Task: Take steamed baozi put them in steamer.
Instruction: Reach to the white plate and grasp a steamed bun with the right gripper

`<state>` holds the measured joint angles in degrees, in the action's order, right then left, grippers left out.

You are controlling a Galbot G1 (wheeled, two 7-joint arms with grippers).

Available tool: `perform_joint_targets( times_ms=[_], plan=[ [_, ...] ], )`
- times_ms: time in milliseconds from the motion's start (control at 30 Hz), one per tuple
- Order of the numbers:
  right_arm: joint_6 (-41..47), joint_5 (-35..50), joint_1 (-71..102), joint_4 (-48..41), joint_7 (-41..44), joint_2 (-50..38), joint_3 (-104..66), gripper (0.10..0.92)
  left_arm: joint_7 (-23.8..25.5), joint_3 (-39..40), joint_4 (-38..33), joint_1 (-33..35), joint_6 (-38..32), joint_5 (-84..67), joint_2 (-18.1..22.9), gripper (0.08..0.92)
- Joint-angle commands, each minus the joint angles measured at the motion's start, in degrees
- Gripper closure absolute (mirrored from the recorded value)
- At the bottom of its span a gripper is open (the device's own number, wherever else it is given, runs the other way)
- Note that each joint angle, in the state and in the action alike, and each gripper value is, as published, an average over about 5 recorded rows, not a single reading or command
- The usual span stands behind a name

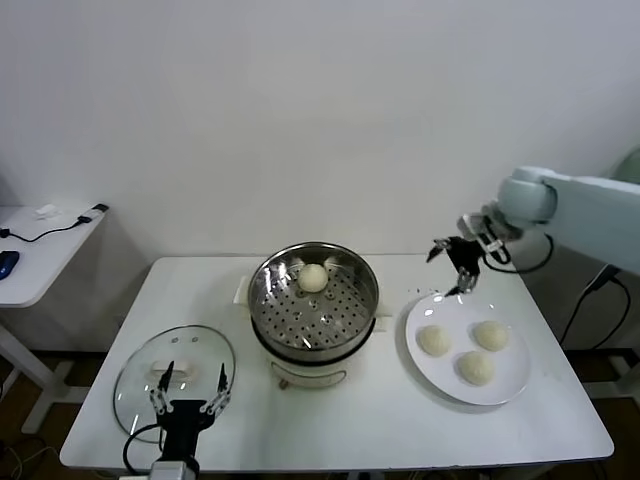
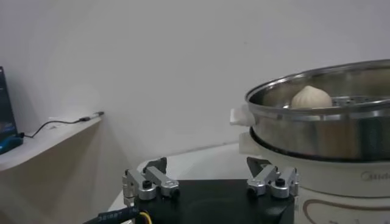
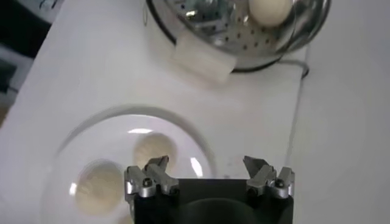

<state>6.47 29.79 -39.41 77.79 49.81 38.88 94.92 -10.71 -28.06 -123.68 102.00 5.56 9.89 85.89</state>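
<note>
— What does the room look like, and what carries the things?

— A white rectangular surface (image 1: 330, 420) stands against a plain white wall (image 1: 300, 100). To the robot's left a second white side table (image 1: 40, 250) holds a black cable (image 1: 60, 228) and a blue object at its edge.

— Which way does the steamer sit?

— The steamer (image 1: 313, 300) stands upright near the middle of the surface, its open mouth facing up; it is round, so no long axis shows. Its perforated tray is visible inside, on a white base.

— How many of each thing?

— Four baozi: one baozi in the steamer (image 1: 313, 278), resting on the tray toward the far side, and three baozi on the plate (image 1: 463, 350). One white plate (image 1: 515, 385) lies to the robot's right of the steamer, one glass lid (image 1: 175, 365) with a white knob to its left.

— And the arms?

— The left end effector (image 1: 190, 390) hovers well above the lid, fingers spread, grasping nothing. The right end effector (image 1: 462, 262) hangs above the far rim of the plate, likewise released and empty.
</note>
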Motion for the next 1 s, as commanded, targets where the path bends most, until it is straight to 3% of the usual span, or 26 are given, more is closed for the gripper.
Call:
perform_joint_targets(
  times_ms=[33, 533, 867, 1000],
  plan=[
    [11.86, 2.71, 11.83, 1.14, -4.64, -5.66, -4.60, 0.203, 0.03, -0.11, 0.42, -0.37, 0.18, 0.09, 0.34, 0.177],
    [11.43, -2.20, 26.65, -13.10, -4.05, 5.20, -15.72, 0.203, 0.15, -0.96, 0.75, 0.03, 0.57, 0.33, 0.72, 0.177],
    [11.09, -1.97, 27.90, -15.37, -4.34, 7.37, -17.91, 0.207, 0.12, -1.10, 0.65, -0.03, 0.69, 0.29, 0.76, 0.177],
    [10.84, -1.84, 27.25, -14.85, -3.70, 7.29, -18.05, 0.246, 0.10, -0.95, 0.45, 0.08, 0.72, 0.35, 0.81, 0.177]
  ],
)
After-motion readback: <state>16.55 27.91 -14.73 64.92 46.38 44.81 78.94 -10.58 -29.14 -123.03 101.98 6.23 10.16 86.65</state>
